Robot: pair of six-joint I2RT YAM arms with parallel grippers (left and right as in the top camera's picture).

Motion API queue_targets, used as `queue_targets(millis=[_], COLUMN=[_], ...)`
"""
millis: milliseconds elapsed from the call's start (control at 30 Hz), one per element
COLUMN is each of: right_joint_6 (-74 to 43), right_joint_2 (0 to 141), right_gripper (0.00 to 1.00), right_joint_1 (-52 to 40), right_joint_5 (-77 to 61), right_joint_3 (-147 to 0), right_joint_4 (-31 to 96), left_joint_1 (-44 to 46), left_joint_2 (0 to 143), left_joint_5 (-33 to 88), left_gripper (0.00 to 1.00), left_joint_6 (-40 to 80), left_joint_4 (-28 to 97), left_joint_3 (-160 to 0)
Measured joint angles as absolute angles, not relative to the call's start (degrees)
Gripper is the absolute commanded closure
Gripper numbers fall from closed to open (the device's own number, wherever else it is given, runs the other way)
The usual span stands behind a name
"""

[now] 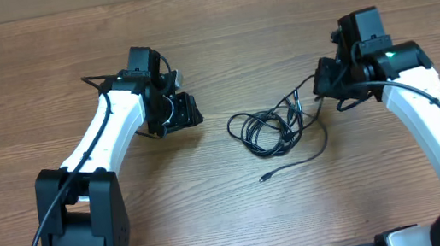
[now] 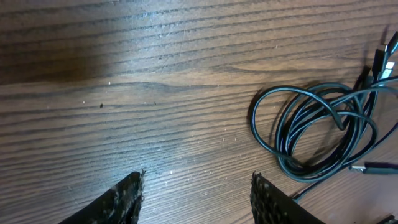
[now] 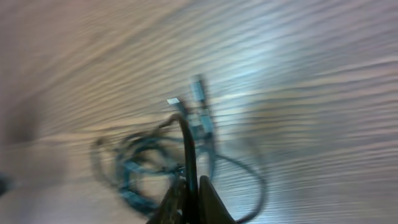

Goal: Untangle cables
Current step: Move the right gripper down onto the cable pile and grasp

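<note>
My right fingers (image 3: 214, 208) clench a strand of the thin black tangled cables (image 1: 288, 116), my left fingers (image 2: 121, 200) hang released beside them; next I'd let go of that strand.

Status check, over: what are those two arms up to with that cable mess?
Left fingers open, empty, beside the cables. Right fingers pinching one strand. All tangled on the table. Nothing in the way.

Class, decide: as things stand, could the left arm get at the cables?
Probably yes: only bare table lies between the open left fingers and the nearest loop of the cables.
</note>
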State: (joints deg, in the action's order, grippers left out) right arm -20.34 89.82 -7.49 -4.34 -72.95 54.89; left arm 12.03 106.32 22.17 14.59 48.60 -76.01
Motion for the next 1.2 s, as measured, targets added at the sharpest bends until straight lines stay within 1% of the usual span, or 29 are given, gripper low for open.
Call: queue_targets(millis=[100,133,167,200,267,300,500,600,700,800,967,1033,1200], right_joint_6=[-20.10,-19.84,-19.86,-19.79,-19.49,-19.59,-18.52,-17.78,-16.49,-15.73,-15.38,-15.35,-15.16], right_joint_2=[92.47,93.62,94.37,95.29,96.71,97.27,99.18,99.18,99.18,99.18,99.18,99.18,99.18], right_gripper=[0.96,0.83,0.63,0.52,0.37,0.34,0.30,0.29,0.22,0.21,0.21,0.20,0.19], right_joint_1=[-7.49,-7.49,-7.49,-7.49,-7.49,-7.49,-7.49,-7.49,-7.49,-7.60,-7.62,-7.60,-7.73], right_joint_5=[0.60,2.50,3.57,4.95,6.57,7.20,8.75,4.69,-2.85,-6.59,-6.83,-6.81,-6.85], right_joint_3=[-72.95,-72.95,-72.95,-72.93,-72.84,-72.84,-72.73,-72.73,-72.73,-72.71,-72.38,-71.35,-65.01], right_joint_4=[54.68,54.48,54.43,54.28,53.98,53.95,53.76,53.87,55.81,60.38,64.64,64.03,57.06], left_joint_1=[12.03,12.03,12.03,12.03,12.03,12.03,12.03,12.03,12.03,12.03,12.03,12.03,12.03], left_joint_2=[106.32,106.32,106.32,106.32,106.32,106.32,106.32,106.32,106.32,106.32,106.32,106.32,106.32], left_joint_5=[22.17,22.17,22.17,22.17,22.17,22.15,22.02,21.96,21.39,20.91,20.73,20.71,20.71], left_gripper=[0.44,0.44,0.44,0.44,0.44,0.44,0.42,0.42,0.41,0.41,0.41,0.40,0.40], left_joint_6=[14.46,14.41,14.37,14.20,13.74,13.52,13.13,13.13,13.13,13.13,13.13,13.13,13.13], left_joint_4=[48.60,48.60,48.60,48.60,48.62,48.60,48.60,48.56,48.42,48.45,47.99,47.92,47.59], left_joint_3=[-76.01,-76.01,-76.01,-76.01,-76.01,-76.01,-76.01,-76.01,-76.01,-76.01,-76.01,-76.01,-76.01])
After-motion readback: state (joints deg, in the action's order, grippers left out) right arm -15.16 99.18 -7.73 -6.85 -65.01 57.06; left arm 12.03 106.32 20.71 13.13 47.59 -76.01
